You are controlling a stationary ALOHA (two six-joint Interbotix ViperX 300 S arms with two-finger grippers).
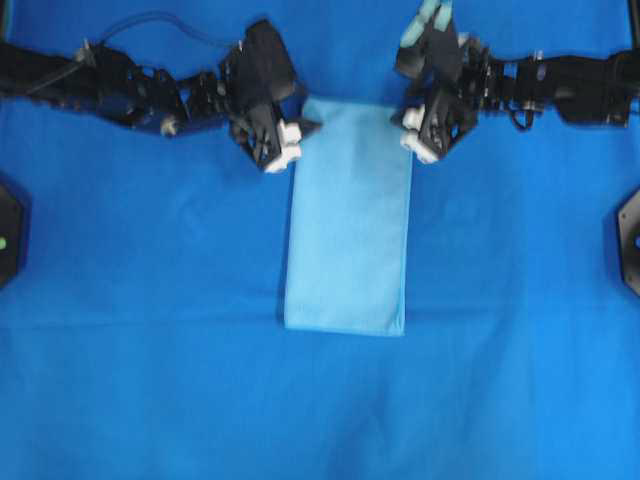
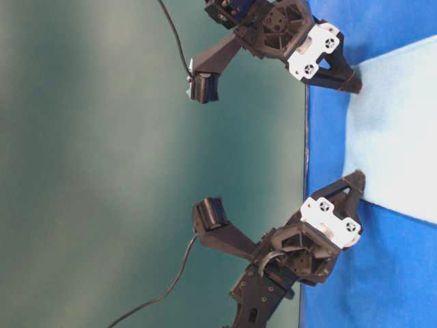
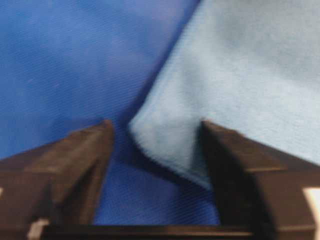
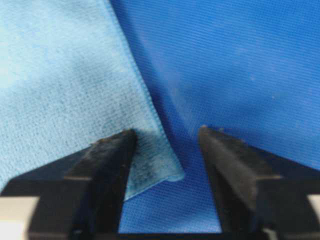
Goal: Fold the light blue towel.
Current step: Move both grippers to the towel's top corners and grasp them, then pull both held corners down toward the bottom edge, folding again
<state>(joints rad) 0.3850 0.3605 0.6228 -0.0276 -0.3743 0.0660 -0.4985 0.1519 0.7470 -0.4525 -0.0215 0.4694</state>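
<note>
- The light blue towel point(image 1: 348, 215) lies flat on the royal-blue cloth point(image 1: 150, 380) as a long rectangle, apparently folded once already.
- Left gripper point(image 3: 157, 132): jaws partly open, straddling the towel's near corner; nothing clamped yet.
- Right gripper point(image 4: 167, 137): jaws partly open over the opposite corner, which sits against one finger, off-centre.
- Risk: closing could pinch only the hem, or catch the backdrop beneath, and uneven grips would skew the fold.

Two grippers sit at the light blue towel point(image 2: 399, 137) on the royal-blue cloth point(image 2: 382, 287): the upper gripper point(image 2: 351, 82) at one corner, the lower gripper point(image 2: 355, 181) at the other, dark fingertips meeting the towel's edge.
</note>
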